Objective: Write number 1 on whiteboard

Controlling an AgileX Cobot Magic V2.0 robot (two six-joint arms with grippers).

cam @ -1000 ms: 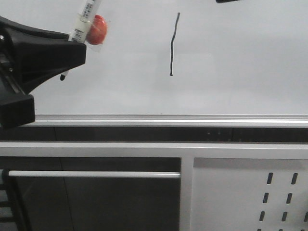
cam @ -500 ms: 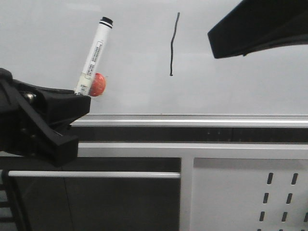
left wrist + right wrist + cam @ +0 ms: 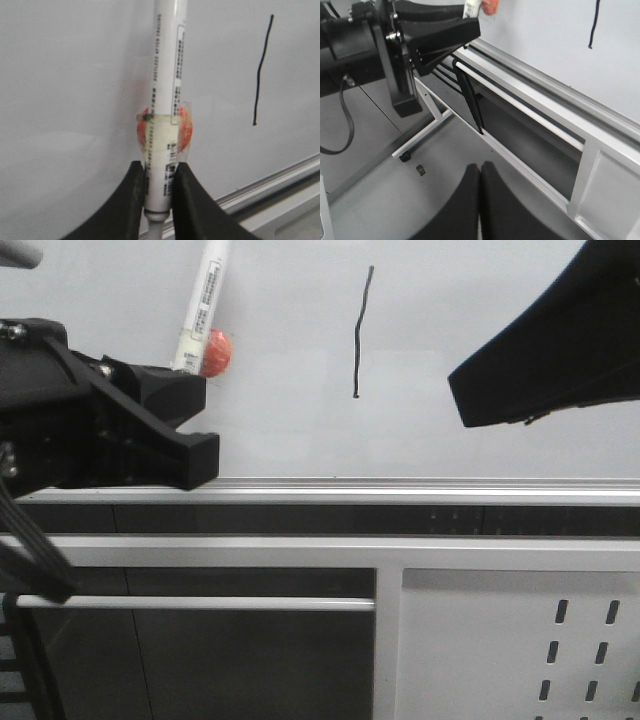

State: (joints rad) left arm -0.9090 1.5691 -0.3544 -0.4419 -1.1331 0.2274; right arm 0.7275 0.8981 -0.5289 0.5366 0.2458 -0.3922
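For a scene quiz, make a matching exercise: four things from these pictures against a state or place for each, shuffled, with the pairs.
Things:
1. marker pen
2. number 1
3. right tool
4. red disc

States:
A. shut, holding nothing
B. taped around the pen barrel
C. clamped in the left tool
D. thin black stroke on the whiteboard

Pairs: 1-C, 2-D, 3-A, 4-B

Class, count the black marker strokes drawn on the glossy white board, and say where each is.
1. A thin, slightly wavy, near-vertical black stroke on the glossy white whiteboard, between the two arms in the front view. The arms may hide others.
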